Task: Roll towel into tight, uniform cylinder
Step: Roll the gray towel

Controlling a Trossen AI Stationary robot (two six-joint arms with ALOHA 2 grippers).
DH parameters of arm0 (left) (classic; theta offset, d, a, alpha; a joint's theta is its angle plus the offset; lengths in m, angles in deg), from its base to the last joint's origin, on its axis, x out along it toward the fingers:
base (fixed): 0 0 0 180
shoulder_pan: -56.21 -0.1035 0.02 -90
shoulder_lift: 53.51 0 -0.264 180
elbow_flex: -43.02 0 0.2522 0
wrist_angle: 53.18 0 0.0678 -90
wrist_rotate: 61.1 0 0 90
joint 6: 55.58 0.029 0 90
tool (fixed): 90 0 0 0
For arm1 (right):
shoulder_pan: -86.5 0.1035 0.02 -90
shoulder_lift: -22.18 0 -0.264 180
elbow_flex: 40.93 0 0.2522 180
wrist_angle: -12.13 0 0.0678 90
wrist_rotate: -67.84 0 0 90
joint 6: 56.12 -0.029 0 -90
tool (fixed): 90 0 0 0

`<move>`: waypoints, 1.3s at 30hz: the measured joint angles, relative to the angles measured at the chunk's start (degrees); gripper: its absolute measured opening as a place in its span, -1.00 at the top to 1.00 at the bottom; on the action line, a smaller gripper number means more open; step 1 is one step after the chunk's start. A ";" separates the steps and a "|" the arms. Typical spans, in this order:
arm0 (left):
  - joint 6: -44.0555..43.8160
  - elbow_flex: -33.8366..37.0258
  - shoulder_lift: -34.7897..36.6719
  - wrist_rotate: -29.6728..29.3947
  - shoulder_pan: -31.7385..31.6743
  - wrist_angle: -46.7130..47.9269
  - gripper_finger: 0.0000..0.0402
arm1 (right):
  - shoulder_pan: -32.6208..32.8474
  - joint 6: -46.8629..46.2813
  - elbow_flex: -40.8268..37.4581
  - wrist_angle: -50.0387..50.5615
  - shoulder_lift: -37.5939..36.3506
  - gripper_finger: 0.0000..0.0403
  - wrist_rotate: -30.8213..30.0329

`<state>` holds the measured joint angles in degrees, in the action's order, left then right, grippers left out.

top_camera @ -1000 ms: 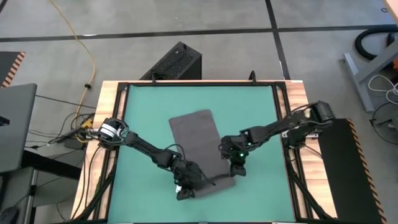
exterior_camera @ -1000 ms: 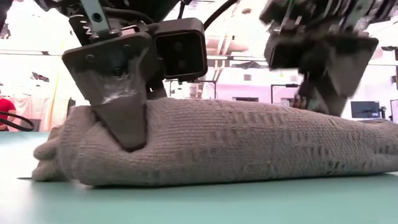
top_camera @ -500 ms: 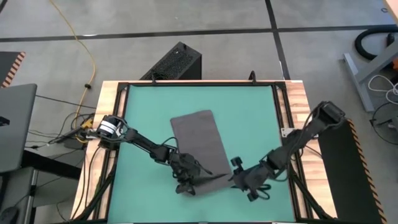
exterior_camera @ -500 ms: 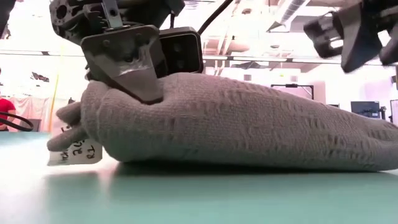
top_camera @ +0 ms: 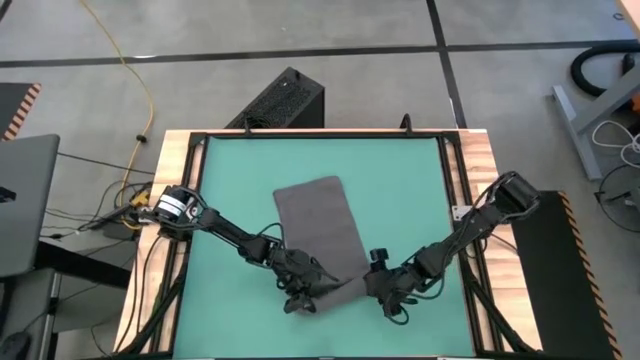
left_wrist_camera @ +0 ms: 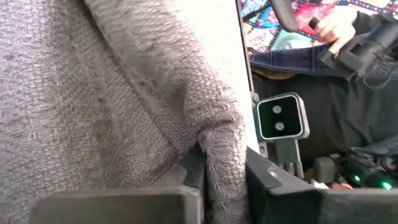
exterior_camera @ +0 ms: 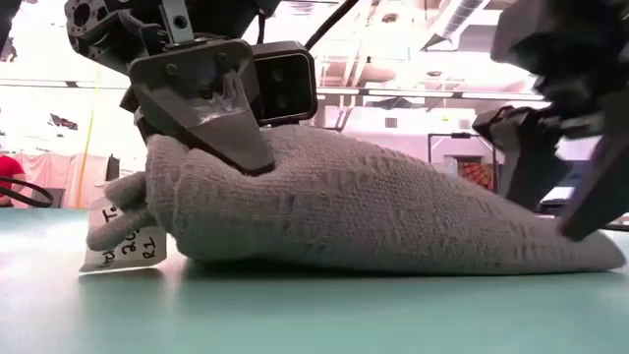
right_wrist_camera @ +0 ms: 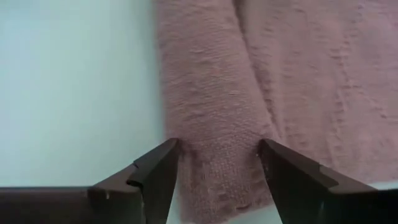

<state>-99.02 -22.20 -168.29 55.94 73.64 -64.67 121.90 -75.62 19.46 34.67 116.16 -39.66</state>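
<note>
The dark grey towel lies on the green mat, its near end rolled into a loose roll that is thick at the left and flat at the right. A white tag at the roll's left end lies on the mat. My left gripper is shut on the roll's left end. My right gripper is open at the roll's right end, with one finger on either side of it. My left gripper pinches a bunched fold of the towel at the roll's left end between its two fingers. It comes slanting down from above. The roll rests on the mat below it. My right gripper: I cannot tell whether its open fingers touch the roll.
A black frame borders the mat. A black box stands beyond the far edge and a laptop is off to the left. A person's hand shows beyond the table. Bare mat lies left and right of the towel.
My right gripper has let go of the towel, turned, opened wider, and come to the roll's right end. My left gripper has rolled its wrist with the left end, which is now bulkier with the tag showing. The roll's right end has sunk flat.
</note>
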 joint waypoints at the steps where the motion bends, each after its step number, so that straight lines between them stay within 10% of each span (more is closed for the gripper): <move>1: -0.13 0.00 0.00 -0.43 0.11 0.02 0.75 | -0.04 -0.09 0.00 0.06 0.50 -0.25 -0.72; 14: 1.71 0.50 5.12 3.73 -2.08 9.20 0.28 | -1.04 0.24 0.07 -0.15 1.46 0.90 5.17; 39: 15.72 0.33 15.98 -16.15 1.60 12.81 0.29 | -21.18 -21.64 1.55 -0.96 0.41 0.87 42.45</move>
<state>-83.30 -21.87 -152.32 39.79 75.24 -51.87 100.72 -97.26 21.01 33.71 116.57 2.79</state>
